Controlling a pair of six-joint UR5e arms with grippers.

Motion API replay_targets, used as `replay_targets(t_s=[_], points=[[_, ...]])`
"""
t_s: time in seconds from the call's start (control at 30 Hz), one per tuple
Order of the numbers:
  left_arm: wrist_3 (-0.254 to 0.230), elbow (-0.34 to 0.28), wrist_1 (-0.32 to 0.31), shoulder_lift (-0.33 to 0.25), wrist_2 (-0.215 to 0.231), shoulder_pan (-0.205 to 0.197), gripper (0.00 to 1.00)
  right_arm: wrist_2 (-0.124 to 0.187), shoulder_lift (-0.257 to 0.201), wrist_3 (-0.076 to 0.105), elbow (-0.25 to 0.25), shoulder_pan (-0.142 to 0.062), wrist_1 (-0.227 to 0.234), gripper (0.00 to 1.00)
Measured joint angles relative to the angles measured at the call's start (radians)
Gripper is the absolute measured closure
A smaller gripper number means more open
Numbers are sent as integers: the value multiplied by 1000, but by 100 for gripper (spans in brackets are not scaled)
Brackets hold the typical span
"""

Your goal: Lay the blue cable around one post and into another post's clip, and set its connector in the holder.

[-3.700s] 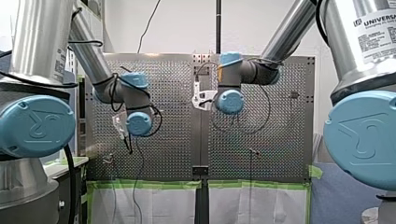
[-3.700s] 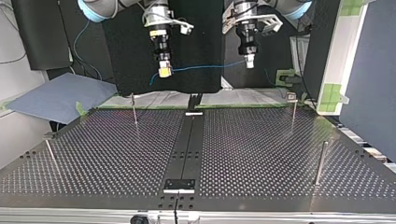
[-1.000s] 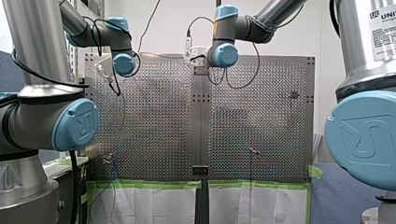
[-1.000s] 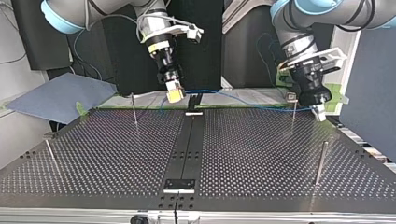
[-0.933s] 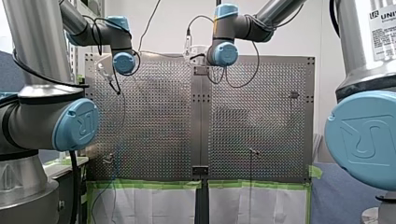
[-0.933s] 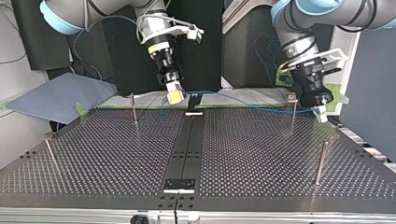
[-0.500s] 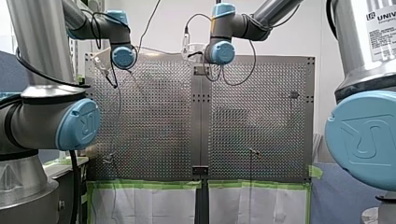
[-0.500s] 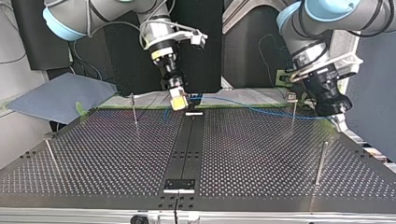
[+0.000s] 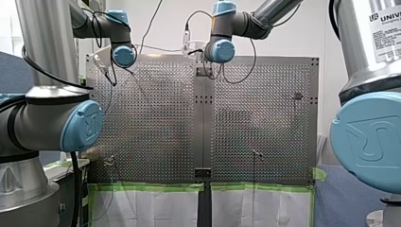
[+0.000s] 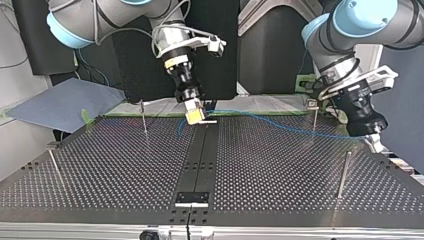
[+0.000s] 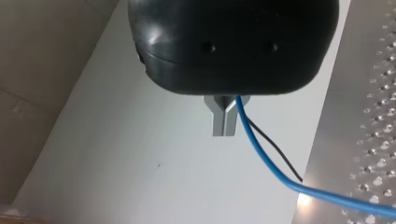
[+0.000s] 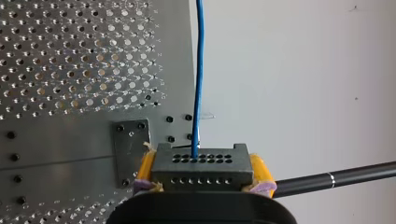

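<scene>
The blue cable (image 10: 280,125) stretches over the far part of the perforated table (image 10: 110,165). My right gripper (image 10: 195,116), with yellow pads, is shut on the cable's black connector (image 12: 201,173), from which the blue cable (image 12: 199,70) runs straight ahead. The connector hangs above the far end of the table's black middle strip (image 10: 202,155). My left gripper (image 10: 376,142) is at the top view's right, past the clip post (image 10: 314,119). Its metal fingers (image 11: 225,122) are shut on the blue cable (image 11: 266,163). The cable crosses that post; I cannot tell whether they touch.
Thin posts stand on the table: one at the far left (image 10: 143,117), one at the near left (image 10: 54,165) and one at the near right (image 10: 342,172). A black bracket (image 10: 191,198) sits at the strip's near end. A grey sheet (image 10: 60,102) lies beyond the far left corner.
Both grippers rose. My left gripper carried the cable further to the top view's right, past the clip post. My right gripper raised the connector.
</scene>
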State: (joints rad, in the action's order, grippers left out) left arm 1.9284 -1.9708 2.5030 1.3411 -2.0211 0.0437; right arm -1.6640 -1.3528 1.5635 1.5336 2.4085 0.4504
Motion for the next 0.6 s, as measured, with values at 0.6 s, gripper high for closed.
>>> replay_targets(t_s=[0.6], points=[[35, 54, 7, 55, 31, -70, 98, 2, 98, -1, -134, 32, -58, 100]])
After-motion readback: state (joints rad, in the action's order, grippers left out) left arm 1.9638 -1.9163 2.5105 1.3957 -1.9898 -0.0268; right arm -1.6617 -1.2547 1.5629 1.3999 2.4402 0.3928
